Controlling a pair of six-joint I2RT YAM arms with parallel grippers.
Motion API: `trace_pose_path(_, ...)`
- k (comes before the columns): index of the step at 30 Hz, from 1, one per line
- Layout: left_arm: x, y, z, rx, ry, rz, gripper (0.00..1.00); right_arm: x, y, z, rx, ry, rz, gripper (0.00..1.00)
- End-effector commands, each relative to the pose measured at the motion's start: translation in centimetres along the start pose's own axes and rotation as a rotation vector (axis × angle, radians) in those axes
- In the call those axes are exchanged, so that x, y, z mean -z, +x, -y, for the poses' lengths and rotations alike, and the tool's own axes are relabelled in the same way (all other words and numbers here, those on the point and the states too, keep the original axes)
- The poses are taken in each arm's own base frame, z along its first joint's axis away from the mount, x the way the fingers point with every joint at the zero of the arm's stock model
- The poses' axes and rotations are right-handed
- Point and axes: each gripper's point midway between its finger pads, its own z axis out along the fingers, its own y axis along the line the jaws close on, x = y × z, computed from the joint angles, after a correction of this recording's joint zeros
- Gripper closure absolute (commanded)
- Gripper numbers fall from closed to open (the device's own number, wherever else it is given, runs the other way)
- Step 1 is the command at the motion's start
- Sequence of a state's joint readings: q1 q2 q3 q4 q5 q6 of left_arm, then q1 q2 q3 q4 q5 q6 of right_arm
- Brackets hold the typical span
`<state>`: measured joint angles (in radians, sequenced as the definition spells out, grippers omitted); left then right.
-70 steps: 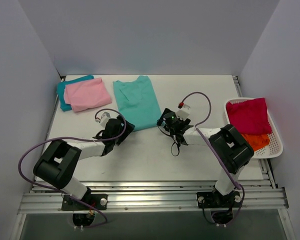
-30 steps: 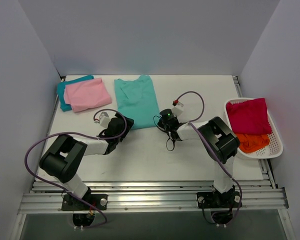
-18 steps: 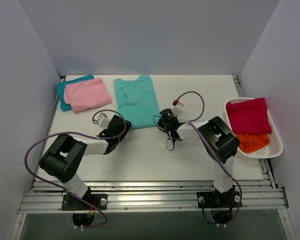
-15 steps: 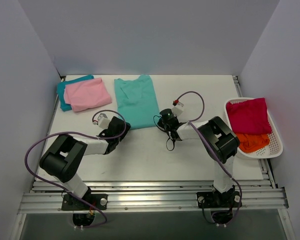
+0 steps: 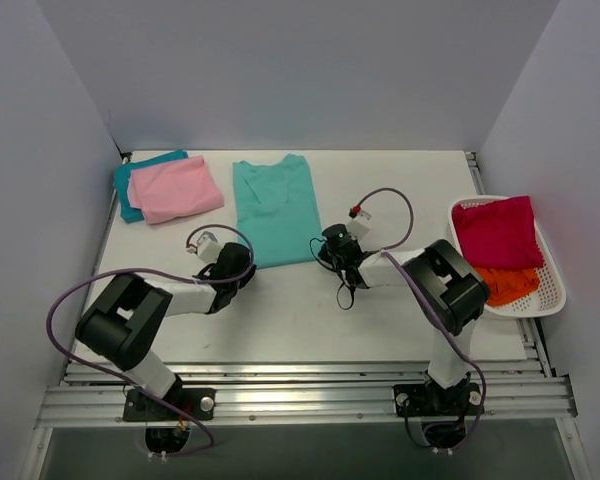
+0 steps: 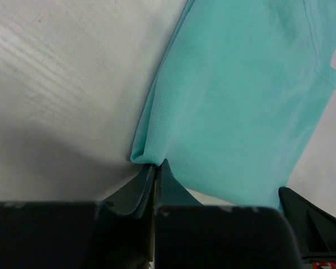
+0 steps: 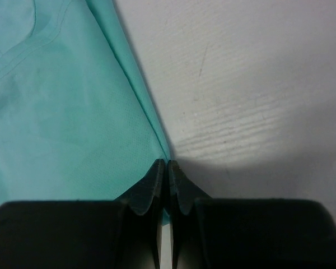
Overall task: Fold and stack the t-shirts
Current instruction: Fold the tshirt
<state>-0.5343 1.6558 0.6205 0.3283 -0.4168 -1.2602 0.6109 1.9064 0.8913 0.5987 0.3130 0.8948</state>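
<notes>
Pinch on both corners looks shallow: an uneven lift or one arm leading likely pulls hem free or skews the fold. Both arms low, reaching forward over table (image 5: 280, 325). Left gripper (image 6: 155, 166) clamped tight on near-left hem corner of mint green t-shirt (image 5: 274, 208); right gripper (image 7: 167, 166) same on near-right corner. Shirt flat mid-table, collar far. Pale pink t-shirt (image 5: 177, 188) on teal blue t-shirt (image 5: 128, 183) far left; crimson t-shirt (image 5: 497, 230), orange t-shirt (image 5: 510, 284) in basket (image 5: 551, 300), right.

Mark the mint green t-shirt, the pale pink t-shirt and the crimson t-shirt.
mint green t-shirt (image 5: 275, 212): top external view, middle of its flat body.
pale pink t-shirt (image 5: 177, 188): top external view, centre of its folded top face.
crimson t-shirt (image 5: 497, 231): top external view, middle of the bunched cloth.
</notes>
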Motion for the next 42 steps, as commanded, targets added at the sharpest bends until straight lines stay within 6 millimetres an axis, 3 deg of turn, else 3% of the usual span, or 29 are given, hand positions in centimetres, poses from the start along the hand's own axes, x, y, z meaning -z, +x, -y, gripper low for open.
trace_pose_path(1,2.3,-0.2,-0.9,-0.070,-0.017,-0.001,0.98,2.8,-1.2,-0.2,0.001,0.018,0.039,1.00)
trace_pose_path(11,9.3,-0.5,0.9,-0.128,0.079,-0.028,0.98,9.6,-0.6,-1.5,0.038,-0.008,0.068,1.00)
trace_pose_path(14,11.3,-1.3,1.1,-0.132,0.103,-0.023,0.98,11.5,-1.6,-2.2,0.029,-0.027,0.096,1.00)
trace_pose_path(21,13.6,-3.8,2.3,-0.124,0.132,0.039,0.98,13.8,-4.8,-3.6,0.020,-0.036,0.166,1.00)
trace_pose_path(27,14.1,-5.6,4.5,-0.127,0.153,0.093,0.96,14.3,-7.1,-5.9,0.015,-0.054,0.212,1.00)
trace_pose_path(31,14.2,-6.9,6.5,-0.150,0.160,0.133,0.94,13.6,-7.8,-6.8,0.019,-0.040,0.235,1.00)
trace_pose_path(42,10.6,-8.5,9.2,-0.175,0.166,0.138,0.92,10.9,-9.0,-9.1,0.037,-0.033,0.250,1.00)
